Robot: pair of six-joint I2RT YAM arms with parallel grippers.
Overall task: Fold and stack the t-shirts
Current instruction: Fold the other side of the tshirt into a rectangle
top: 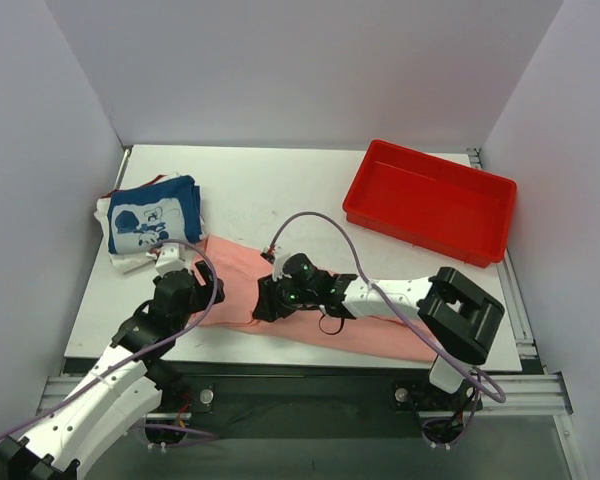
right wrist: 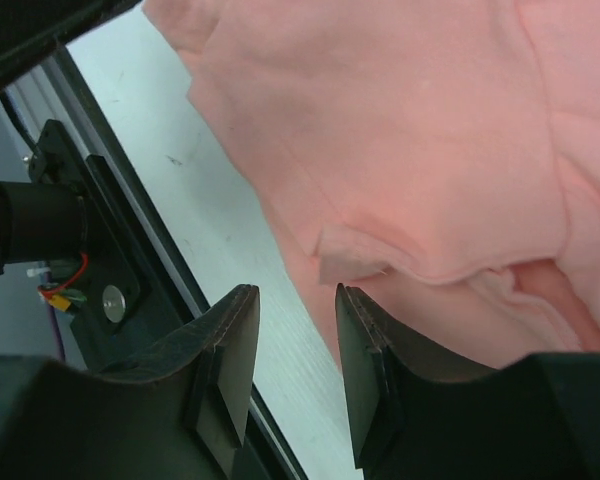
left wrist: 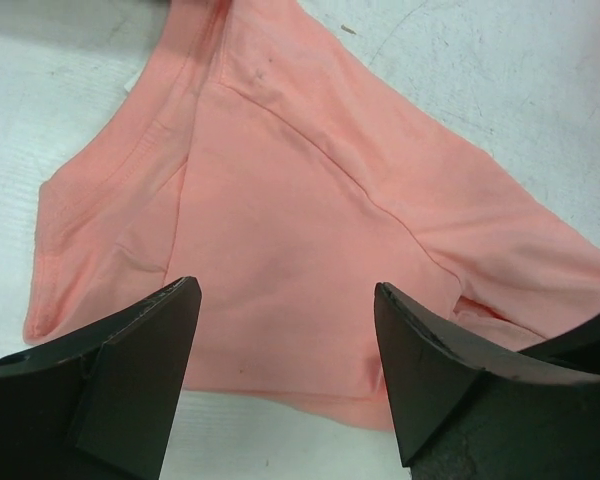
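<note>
The salmon-pink t-shirt [top: 235,280] lies spread and creased along the near part of the white table. My left gripper [top: 192,300] hovers over its left end, open wide and empty, with the pink cloth [left wrist: 300,200] and its hem between the fingers [left wrist: 140,350]. My right gripper [top: 265,300] is over the shirt's near edge [right wrist: 410,130], open a little and empty, beside a small cloth fold [right wrist: 345,262]. The navy t-shirt with the white mouse print [top: 155,215] lies folded at the back left on white cloth [top: 130,262], with a red edge showing.
A red plastic tray [top: 430,200] stands at the back right. The table's near edge with its metal rail and bolts [right wrist: 110,300] is off to one side of my right gripper. Grey walls close in the left, back and right sides.
</note>
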